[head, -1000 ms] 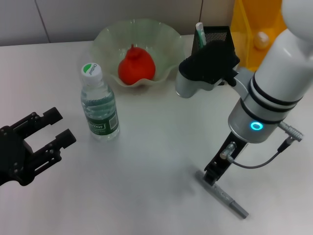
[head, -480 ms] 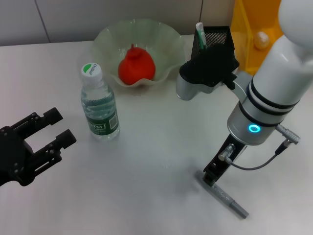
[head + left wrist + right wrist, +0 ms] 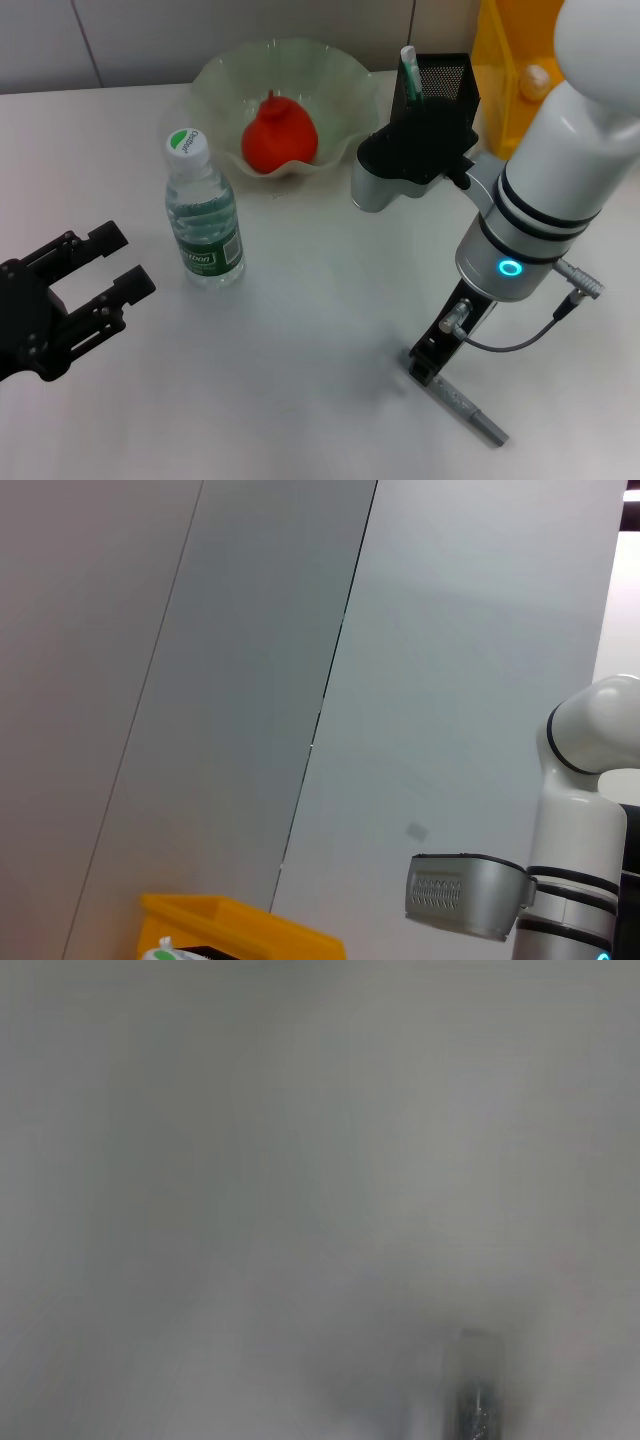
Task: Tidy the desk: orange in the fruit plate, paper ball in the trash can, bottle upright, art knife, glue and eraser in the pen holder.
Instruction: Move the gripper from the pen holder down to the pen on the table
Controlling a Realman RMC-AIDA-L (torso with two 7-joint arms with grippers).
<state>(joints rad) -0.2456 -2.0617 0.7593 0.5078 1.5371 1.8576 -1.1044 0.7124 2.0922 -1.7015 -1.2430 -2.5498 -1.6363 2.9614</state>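
Note:
The orange (image 3: 280, 135) lies in the pale green fruit plate (image 3: 215, 80) at the back. To its front left the bottle (image 3: 203, 215) stands upright. A green-and-white glue stick (image 3: 408, 68) pokes out of the black mesh pen holder (image 3: 445, 72). The yellow trash can (image 3: 505, 60) holds the paper ball (image 3: 537, 80). A grey art knife (image 3: 468, 410) lies flat on the table at the front right, also seen in the right wrist view (image 3: 470, 1390). My right gripper (image 3: 430, 362) points down at the knife's far end. My left gripper (image 3: 105, 280) hangs open at the front left. The eraser is out of view.
The white table (image 3: 320, 300) has bare room between the bottle and the right arm. The right arm's forearm passes just in front of the pen holder. In the left wrist view, the trash can's rim (image 3: 240, 925) and the right arm (image 3: 575, 880) stand before a grey wall.
The right arm has shifted slightly left and toward the front over the art knife. The knife, bottle and left gripper have not moved.

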